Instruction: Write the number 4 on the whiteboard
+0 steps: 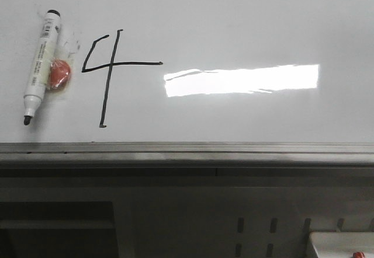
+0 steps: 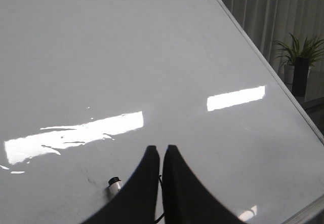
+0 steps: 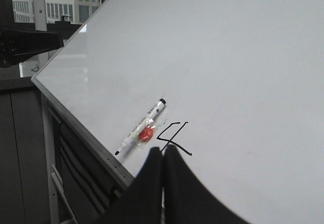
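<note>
Front view: we find the thin black hand-drawn number 4 (image 1: 107, 74) on the glossy white whiteboard (image 1: 245, 18), above its grey rail. Just left of it lies a white black-capped marker (image 1: 40, 65), touching a red round magnet (image 1: 58, 75).

Left wrist view: the left gripper (image 2: 162, 153) has its black fingers (image 2: 144, 183) pressed together, holding nothing.

Right wrist view: the right gripper (image 3: 163, 153) is likewise closed and empty, near the 4.
</note>
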Robot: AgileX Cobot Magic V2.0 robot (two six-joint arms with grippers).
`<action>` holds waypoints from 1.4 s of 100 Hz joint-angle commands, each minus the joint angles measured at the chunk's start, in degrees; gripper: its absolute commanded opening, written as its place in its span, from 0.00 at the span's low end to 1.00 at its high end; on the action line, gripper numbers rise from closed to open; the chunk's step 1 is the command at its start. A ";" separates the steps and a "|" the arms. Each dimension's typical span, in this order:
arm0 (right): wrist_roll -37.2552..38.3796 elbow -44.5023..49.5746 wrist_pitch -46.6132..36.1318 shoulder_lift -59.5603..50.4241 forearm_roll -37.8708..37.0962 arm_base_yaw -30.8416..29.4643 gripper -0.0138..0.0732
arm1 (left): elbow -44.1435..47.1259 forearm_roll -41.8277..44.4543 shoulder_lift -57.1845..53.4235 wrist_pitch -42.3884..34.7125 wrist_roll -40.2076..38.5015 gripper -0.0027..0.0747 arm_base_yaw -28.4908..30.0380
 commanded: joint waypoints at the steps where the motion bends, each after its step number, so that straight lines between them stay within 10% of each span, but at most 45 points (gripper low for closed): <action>1: -0.56 -0.73 -5.26 -1.97 -0.67 -0.31 0.08 | -1.35 0.21 0.36 -4.17 -0.32 0.01 -0.06; 70: -0.56 -0.72 -5.48 -2.85 -0.67 -0.31 0.08 | 0.82 0.21 0.60 -1.98 -0.32 0.01 0.59; 140: -0.56 -0.72 -5.48 -2.85 -0.67 -0.31 0.08 | 21.03 -5.91 -13.47 8.37 -0.32 0.01 32.11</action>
